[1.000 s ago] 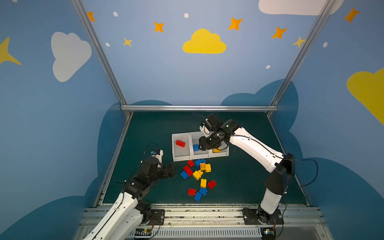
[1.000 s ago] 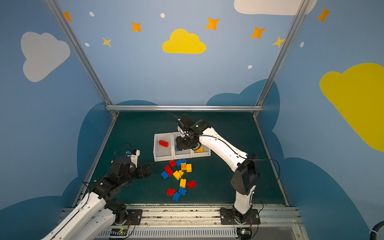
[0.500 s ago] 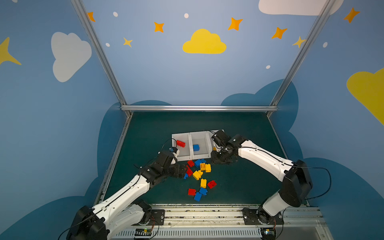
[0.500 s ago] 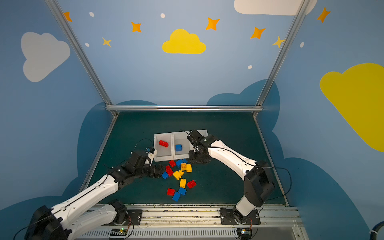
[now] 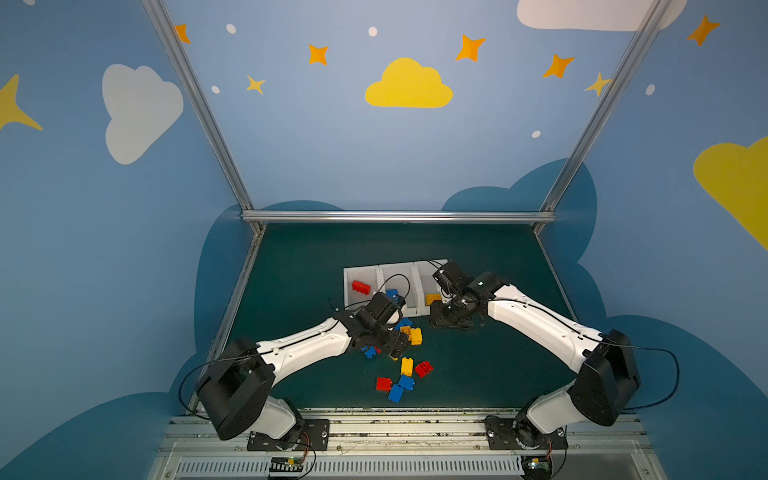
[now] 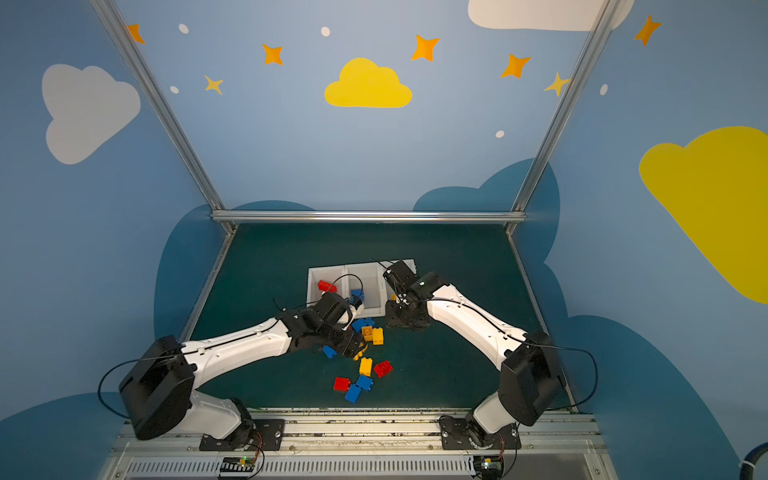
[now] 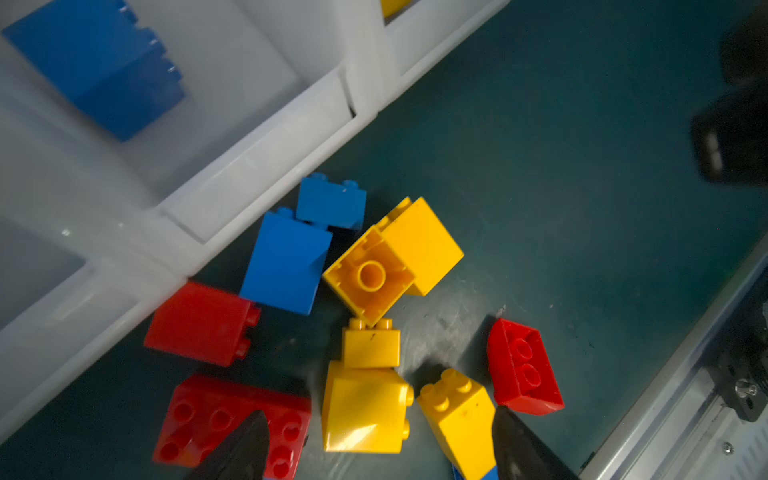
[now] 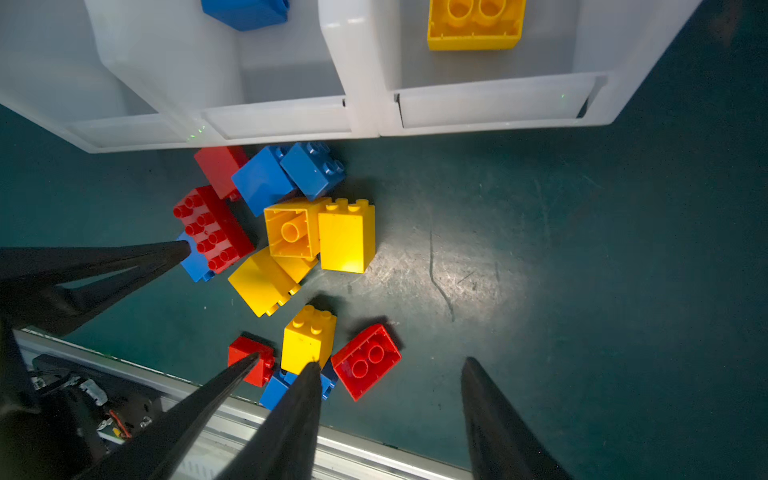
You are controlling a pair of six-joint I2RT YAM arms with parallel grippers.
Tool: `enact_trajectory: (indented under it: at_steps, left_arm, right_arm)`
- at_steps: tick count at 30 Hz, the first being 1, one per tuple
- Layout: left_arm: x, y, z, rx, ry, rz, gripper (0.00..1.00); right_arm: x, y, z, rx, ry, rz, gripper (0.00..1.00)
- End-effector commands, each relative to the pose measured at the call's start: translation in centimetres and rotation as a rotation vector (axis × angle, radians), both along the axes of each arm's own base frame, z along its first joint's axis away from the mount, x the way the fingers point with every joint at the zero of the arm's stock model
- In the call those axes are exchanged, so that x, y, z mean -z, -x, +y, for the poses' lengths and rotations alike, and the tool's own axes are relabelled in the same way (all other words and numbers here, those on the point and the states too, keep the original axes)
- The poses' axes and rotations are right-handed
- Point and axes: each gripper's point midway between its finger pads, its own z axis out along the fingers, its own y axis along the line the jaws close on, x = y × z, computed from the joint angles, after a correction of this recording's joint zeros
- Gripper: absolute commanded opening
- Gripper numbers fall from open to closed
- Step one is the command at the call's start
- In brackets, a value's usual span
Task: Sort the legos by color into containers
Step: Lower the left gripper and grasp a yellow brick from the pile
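Barely any gap among clustered bricks (image 5: 415, 336), hemmed by white containers (image 5: 348, 291) behind. Plenty of open counter (image 5: 478, 374) rightward.

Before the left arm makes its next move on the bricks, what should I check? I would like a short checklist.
1. Left gripper open: ok.
2. Only one brick between its fingers: not ok, lying yellow brick and upright yellow brick both there.
3. Right gripper empty: ok.
4. Yellow container known: ok, sorted yellow brick inside.
5. Way to it free: cannot tell, right gripper hangs close in front.

Robot lab cell: cloud-painted walls (image 5: 407, 83), aluminium frame (image 5: 395, 216)
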Motion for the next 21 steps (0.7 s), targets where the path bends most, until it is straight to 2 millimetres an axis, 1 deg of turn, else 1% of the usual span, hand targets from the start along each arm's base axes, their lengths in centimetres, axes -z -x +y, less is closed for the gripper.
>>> enact_trajectory:
  at_steps: [1, 6, 10, 17, 21]
  left_arm:
    - [1.1, 0.5, 0.3, 0.036, -0.085, 0.027, 0.82]
    - [2.0, 0.4, 0.0, 0.039, -0.118, 0.031, 0.78]
    - [2.5, 0.4, 0.0, 0.039, -0.138, 0.035, 0.75]
    - [3.7, 0.9, 0.0, 0.048, -0.165, 0.058, 0.7]
    - [4.1, 0.7, 0.0, 0.046, -0.175, 0.054, 0.64]
  right_arm:
    - [-0.7, 0.2, -0.6, 0.024, -0.015, -0.019, 0.55]
    - [-0.4, 0.5, -1.0, 0.038, -0.014, -0.013, 0.54]
    - [-0.6, 0.4, -1.3, 0.054, -0.027, -0.024, 0.54]
    - [-0.5, 0.4, -1.7, 0.076, -0.04, -0.024, 0.54]
    - [-0.4, 0.4, -1.9, 0.086, -0.045, -0.02, 0.54]
